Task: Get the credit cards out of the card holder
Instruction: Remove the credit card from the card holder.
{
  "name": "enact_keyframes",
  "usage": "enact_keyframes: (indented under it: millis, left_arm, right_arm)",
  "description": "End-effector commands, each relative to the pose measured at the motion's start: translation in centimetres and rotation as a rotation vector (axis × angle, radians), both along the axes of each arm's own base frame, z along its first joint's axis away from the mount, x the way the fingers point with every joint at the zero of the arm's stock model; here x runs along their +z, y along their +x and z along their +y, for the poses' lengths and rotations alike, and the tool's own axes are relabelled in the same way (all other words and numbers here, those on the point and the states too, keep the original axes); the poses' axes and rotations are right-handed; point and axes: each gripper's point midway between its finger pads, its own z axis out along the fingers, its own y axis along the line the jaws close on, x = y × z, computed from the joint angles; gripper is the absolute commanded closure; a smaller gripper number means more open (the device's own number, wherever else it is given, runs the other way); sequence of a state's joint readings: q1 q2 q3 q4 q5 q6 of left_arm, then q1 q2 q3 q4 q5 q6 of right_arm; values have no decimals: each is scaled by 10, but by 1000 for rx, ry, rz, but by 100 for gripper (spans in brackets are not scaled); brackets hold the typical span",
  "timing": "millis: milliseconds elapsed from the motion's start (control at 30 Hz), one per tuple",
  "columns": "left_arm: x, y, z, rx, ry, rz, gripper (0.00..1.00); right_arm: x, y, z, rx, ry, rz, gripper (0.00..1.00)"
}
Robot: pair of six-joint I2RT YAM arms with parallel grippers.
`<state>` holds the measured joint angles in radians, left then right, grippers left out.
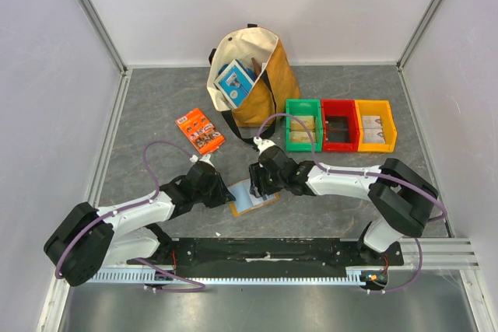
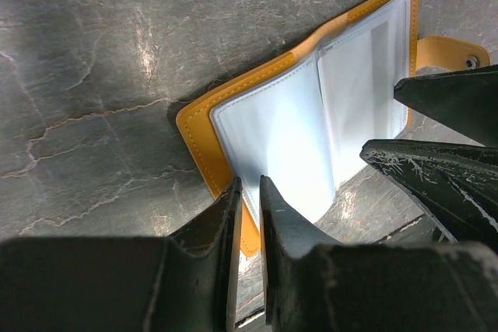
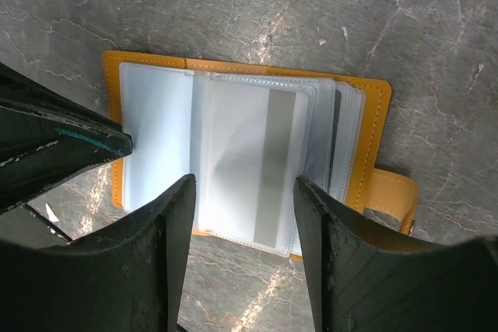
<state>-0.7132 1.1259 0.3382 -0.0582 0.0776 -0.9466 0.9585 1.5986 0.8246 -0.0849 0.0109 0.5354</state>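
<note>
On the left gripper (image 2: 249, 206) we find the jaws clamped on the left edge of the card holder (image 2: 198, 134); on the right gripper (image 3: 244, 196) they stand apart above its glossy sleeves. The stitched orange holder lies open at near centre. One pale, grey-striped credit card (image 3: 249, 145) shows through the plastic, and those behind it are hard to make out.

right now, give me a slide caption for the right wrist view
Open right pincer poised over a pale credit card sleeved in the open card holder, left pincer pinching its left edge.
</note>
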Motion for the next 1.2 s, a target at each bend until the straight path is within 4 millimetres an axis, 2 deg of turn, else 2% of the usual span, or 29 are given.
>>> enact_keyframes:
  millis: [0, 200, 400, 667, 833, 1033, 1167]
  left_arm:
    - [-5, -3, 2, 19, 8, 13, 79]
    - [-6, -3, 1, 18, 6, 14, 79]
    - [-6, -4, 2, 21, 6, 13, 79]
    - [-5, -4, 1, 21, 3, 12, 79]
    - [-4, -3, 2, 33, -3, 7, 79]
    - [5, 0, 8, 78, -15, -25, 78]
    - [11, 2, 21, 134, 4, -54, 75]
  right_arm:
    - [3, -13, 14, 33, 82, 75, 41]
    - [16, -17, 23, 67, 157, 98, 45]
    - [47, -21, 42, 134, 274, 82, 47]
    - [77, -30, 54, 207, 368, 82, 48]
    - [82, -41, 63, 265, 400, 116, 48]
    - [71, -47, 72, 287, 386, 146, 48]
    - [64, -47, 72, 291, 377, 155, 48]
